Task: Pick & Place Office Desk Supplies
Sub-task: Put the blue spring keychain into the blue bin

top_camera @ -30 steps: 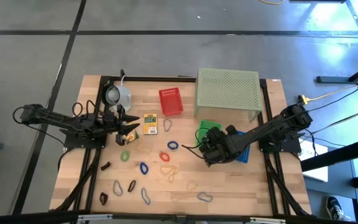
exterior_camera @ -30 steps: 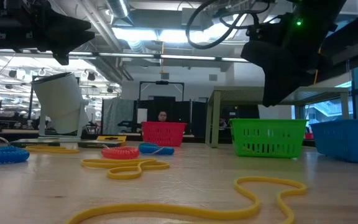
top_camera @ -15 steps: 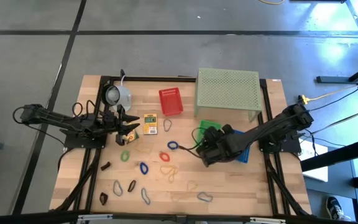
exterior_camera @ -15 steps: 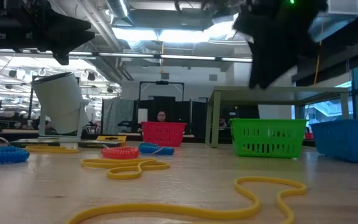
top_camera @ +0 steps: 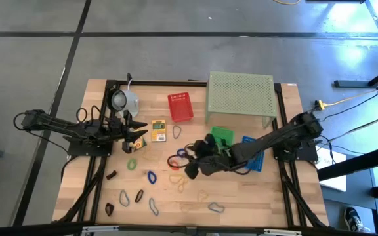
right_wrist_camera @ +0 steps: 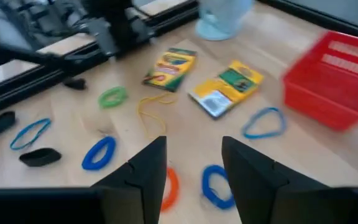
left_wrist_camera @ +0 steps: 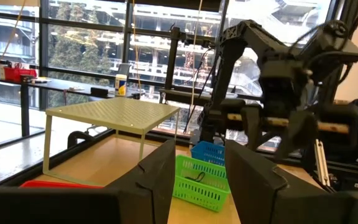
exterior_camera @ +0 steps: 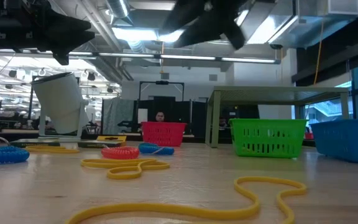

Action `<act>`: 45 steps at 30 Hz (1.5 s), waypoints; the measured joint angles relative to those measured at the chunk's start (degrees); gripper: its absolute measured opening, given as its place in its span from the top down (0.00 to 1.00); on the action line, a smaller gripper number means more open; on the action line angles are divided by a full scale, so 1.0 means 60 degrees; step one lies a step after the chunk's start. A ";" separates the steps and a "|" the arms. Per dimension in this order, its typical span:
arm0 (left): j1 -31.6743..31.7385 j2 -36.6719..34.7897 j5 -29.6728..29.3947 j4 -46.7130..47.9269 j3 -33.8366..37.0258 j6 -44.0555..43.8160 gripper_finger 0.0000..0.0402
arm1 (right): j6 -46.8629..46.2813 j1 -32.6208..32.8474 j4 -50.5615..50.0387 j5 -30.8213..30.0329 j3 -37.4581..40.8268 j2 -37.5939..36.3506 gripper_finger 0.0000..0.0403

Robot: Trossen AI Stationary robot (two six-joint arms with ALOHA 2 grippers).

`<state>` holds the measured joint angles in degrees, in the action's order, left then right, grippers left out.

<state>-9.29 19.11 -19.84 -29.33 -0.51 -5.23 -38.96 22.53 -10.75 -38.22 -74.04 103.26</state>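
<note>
Coloured loops (top_camera: 151, 177), dark clips (top_camera: 139, 195) and the yellow box (top_camera: 159, 130) lie on the worktop (top_camera: 241, 196). Right gripper (top_camera: 190, 172) hovers above the loops, fingers spread, empty. Left gripper (top_camera: 140, 136) waits beside the box, parted, empty.

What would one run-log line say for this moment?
right gripper: open, empty, over coloured rubber-band loops mid-table | left gripper: open, empty, waiting beside small yellow printed box | red plastic basket: nothing visible inside

Beyond my wooden table (top_camera: 241, 190) lay grey floor (top_camera: 176, 52) crossed by dark seams. Past the table, tall windows (left_wrist_camera: 92, 43) showed daylight; ceiling strip lights (exterior_camera: 135, 34) glowed overhead.
</note>
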 joint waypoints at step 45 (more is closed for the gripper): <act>0.0002 0.0000 0.0000 -0.0001 0.0000 0.0000 0.67 | 0.4074 -0.1750 0.0667 0.3802 -0.0030 0.3138 0.49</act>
<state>-9.28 19.11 -19.84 -29.34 -0.51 -5.23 -14.52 12.03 -6.75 -15.40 -74.22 122.08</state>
